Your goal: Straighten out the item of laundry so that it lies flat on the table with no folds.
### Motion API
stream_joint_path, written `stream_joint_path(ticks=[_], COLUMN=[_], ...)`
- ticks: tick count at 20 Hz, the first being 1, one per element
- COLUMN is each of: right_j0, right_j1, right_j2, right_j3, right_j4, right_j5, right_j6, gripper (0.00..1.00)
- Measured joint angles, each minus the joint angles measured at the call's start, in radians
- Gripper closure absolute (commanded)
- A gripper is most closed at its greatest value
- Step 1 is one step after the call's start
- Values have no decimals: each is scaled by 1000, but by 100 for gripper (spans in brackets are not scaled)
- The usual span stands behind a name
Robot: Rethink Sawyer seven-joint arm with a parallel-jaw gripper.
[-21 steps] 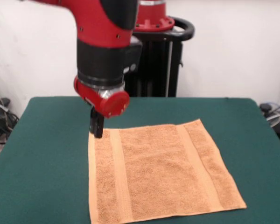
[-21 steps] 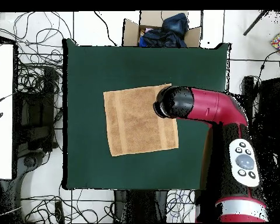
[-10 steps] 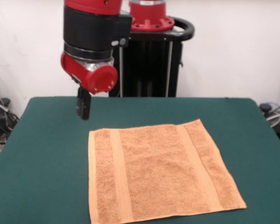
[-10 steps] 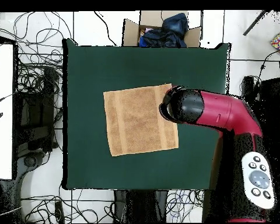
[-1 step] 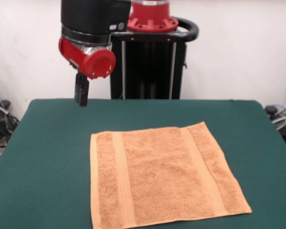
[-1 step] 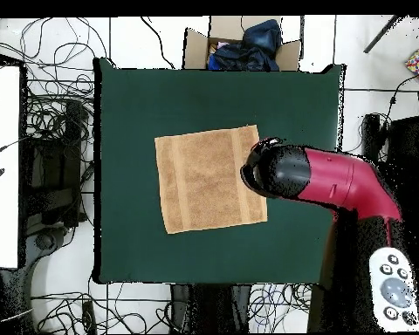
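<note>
The item of laundry (image 5: 162,176) is an orange-tan towel that lies spread flat on the green table (image 5: 47,157), with two woven bands running across it and no fold showing. My gripper (image 5: 81,94) hangs above the table's far left part, well clear of the towel's far left corner, with nothing in it. From overhead, the towel (image 6: 209,179) sits near the middle of the table (image 6: 134,105). The red arm's head (image 6: 278,170) overlaps the towel's right edge and hides the gripper.
A black pedestal frame (image 5: 152,62) stands behind the table. From overhead, a cardboard box of dark clothes (image 6: 239,44) sits past one table edge. Tangled cables (image 6: 56,166) and a white surface (image 6: 2,166) lie at the left.
The gripper has risen from the towel's far left corner and drawn back up and to the left. The towel stays flat where it was.
</note>
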Motion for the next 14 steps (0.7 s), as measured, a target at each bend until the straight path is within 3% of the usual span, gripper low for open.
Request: stream_joint_path(ticks=[8, 14], right_j0=[17, 33], right_j1=[-41, -62], right_j2=[-17, -18], right_j3=[87, 158], right_j4=[-40, -88], right_j5=[-62, -177], right_j6=[0, 0], gripper=[100, 100])
